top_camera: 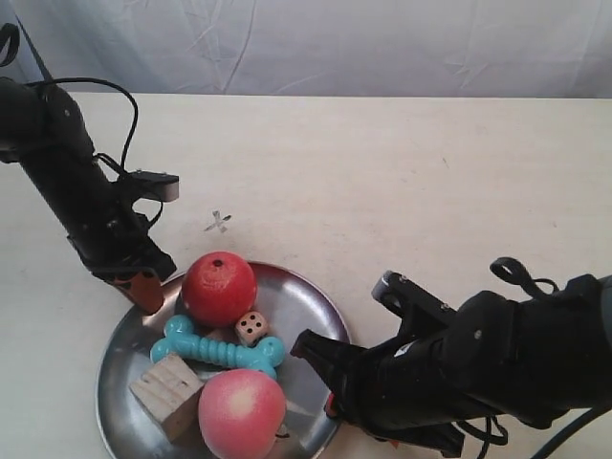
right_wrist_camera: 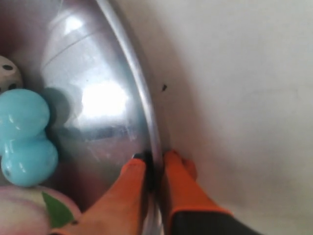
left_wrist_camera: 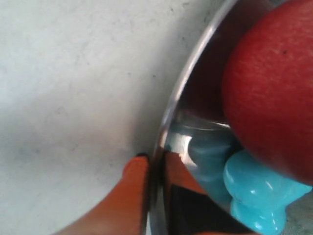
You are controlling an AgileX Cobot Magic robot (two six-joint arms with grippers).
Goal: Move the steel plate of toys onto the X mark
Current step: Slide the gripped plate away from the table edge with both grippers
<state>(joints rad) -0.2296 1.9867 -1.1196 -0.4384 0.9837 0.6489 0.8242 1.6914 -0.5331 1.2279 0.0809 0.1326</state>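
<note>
The left gripper [left_wrist_camera: 155,161] is pinching the plate [top_camera: 304,304] at its rim. One orange finger is outside the rim and one inside, next to the apple [top_camera: 219,288] and one end of the bone [top_camera: 218,350]. This is the arm at the exterior view's left, since that is the rim it holds there.

The plate is on the bench [top_camera: 402,172] near the edge closest to the exterior camera, toward the left corner. All five toys are on it. The apple is at the far side, with the die [top_camera: 251,327] just beside it. The bone lies across the middle. The cube [top_camera: 169,392] and peach [top_camera: 242,413] are at the near side.

The X [top_camera: 219,222] is bare. It lies just past the plate's far rim, toward the far edge of the bench, and is not touching the plate.

The right gripper [right_wrist_camera: 155,159] clamps the opposite rim the same way, with one finger on each side of the metal. The die, the bone's other end and the peach are close inside.

I judge the grasping done, as both sides are held. The plate is still on the bench. What remains is a short, level carry toward the far edge, then setting the plate down over the X. The round toys could roll if either side dips.
</note>
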